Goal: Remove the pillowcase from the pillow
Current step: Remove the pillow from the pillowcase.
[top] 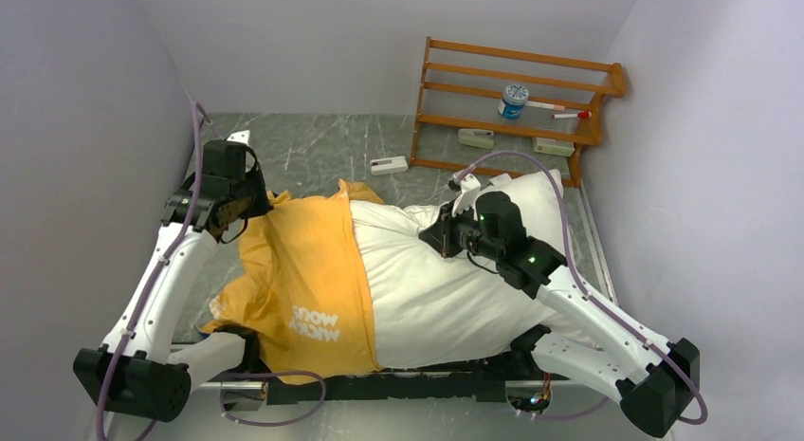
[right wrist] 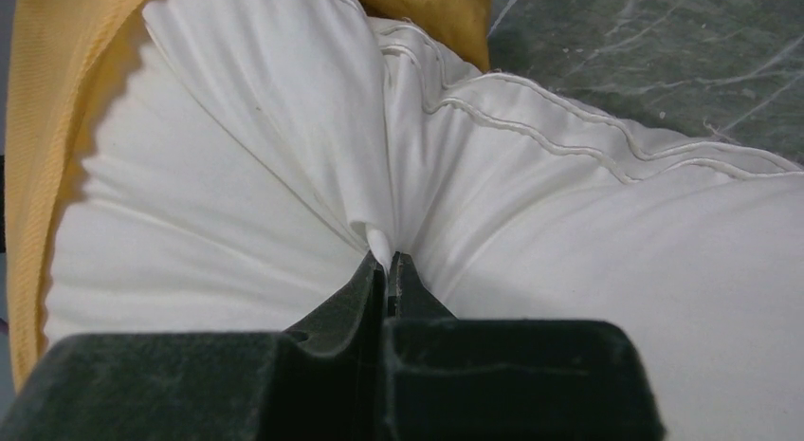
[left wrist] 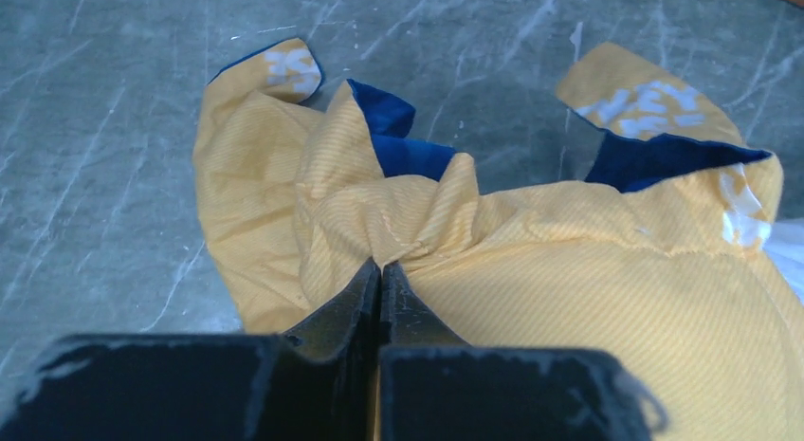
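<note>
Pillowcase (left wrist: pixel 569 270) in left end effector (left wrist: pixel 380 268)

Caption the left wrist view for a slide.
Left gripper shut on a bunched fold of the orange pillowcase over the grey table.

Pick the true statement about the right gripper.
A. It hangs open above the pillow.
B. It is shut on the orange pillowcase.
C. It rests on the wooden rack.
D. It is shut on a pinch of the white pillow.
D: in the right wrist view, the right gripper is closed, with a small fold of the white pillow pinched between its fingertips.
</note>
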`<action>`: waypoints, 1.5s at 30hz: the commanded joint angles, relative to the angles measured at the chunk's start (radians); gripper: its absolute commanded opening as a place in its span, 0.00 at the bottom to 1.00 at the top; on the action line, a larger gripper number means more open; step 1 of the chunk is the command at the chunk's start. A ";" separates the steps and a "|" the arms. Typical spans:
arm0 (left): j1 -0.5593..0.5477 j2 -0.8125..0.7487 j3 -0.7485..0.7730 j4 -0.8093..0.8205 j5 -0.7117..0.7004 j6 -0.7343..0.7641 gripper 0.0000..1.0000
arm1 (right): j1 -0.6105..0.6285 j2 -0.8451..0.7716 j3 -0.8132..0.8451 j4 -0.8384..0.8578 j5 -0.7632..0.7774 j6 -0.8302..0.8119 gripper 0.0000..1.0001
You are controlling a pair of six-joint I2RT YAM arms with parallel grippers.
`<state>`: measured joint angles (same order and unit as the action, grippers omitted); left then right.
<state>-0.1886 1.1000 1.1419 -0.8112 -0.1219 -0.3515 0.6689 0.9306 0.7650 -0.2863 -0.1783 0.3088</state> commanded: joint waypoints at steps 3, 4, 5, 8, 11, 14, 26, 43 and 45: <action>0.034 -0.070 -0.009 0.048 0.263 0.086 0.45 | -0.008 0.013 -0.032 -0.214 0.040 -0.004 0.00; 0.034 -0.071 -0.003 0.044 0.296 0.083 0.56 | -0.009 0.017 -0.029 -0.210 0.038 0.000 0.00; 0.034 -0.073 0.007 0.038 0.324 0.078 0.64 | -0.009 0.023 -0.026 -0.209 0.042 0.006 0.00; 0.034 -0.084 0.021 0.038 0.414 0.080 0.79 | -0.009 0.032 -0.015 -0.211 0.064 0.021 0.00; 0.030 -0.088 0.032 0.061 0.571 0.082 0.82 | -0.008 0.037 -0.014 -0.200 0.060 0.030 0.00; -0.029 -0.087 0.037 0.095 0.652 0.039 0.83 | -0.009 0.044 -0.019 -0.189 0.048 0.041 0.00; -0.279 0.001 0.001 0.092 0.322 -0.014 0.81 | -0.009 0.053 -0.016 -0.213 0.043 0.070 0.00; -0.253 -0.017 -0.044 -0.021 -0.071 -0.034 0.05 | -0.009 0.011 0.023 -0.312 0.307 0.120 0.00; -0.174 -0.032 -0.041 -0.028 -0.054 -0.012 0.05 | -0.011 0.007 0.039 -0.321 0.369 0.123 0.00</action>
<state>-0.4877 1.0931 1.0889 -0.7551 -0.0441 -0.4068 0.6731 0.9600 0.8001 -0.3386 -0.0399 0.4400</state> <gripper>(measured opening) 0.053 0.019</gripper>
